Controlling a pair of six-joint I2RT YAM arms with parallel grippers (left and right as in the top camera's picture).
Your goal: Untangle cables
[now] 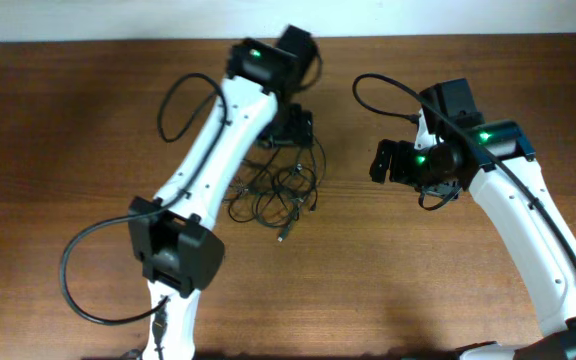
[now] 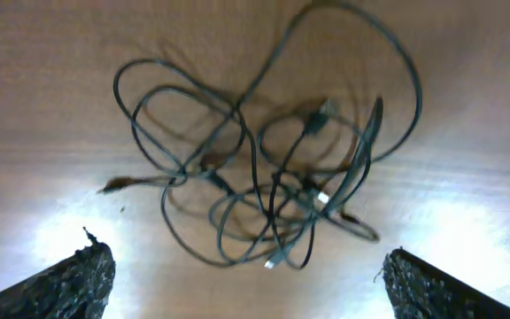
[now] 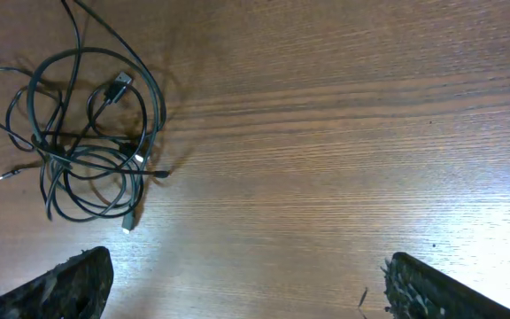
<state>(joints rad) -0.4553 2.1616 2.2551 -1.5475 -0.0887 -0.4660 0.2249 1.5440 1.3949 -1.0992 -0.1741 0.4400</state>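
The cables (image 1: 276, 190) are thin black cords with small silvery tips, lying in one tangled bundle on the wooden table (image 1: 58, 150) near the middle. My left gripper (image 1: 290, 128) hovers just behind the bundle, open and empty. In the left wrist view the tangle (image 2: 268, 168) lies ahead of the spread fingers (image 2: 248, 292). My right gripper (image 1: 386, 160) is to the right of the bundle, apart from it, open and empty. In the right wrist view the tangle (image 3: 78, 151) is at the upper left, away from the fingers (image 3: 246, 288).
Thicker black arm cables loop off the left arm (image 1: 173, 105) and near its base (image 1: 78, 275), and off the right arm (image 1: 378, 95). The table's far edge meets a white wall (image 1: 118, 20).
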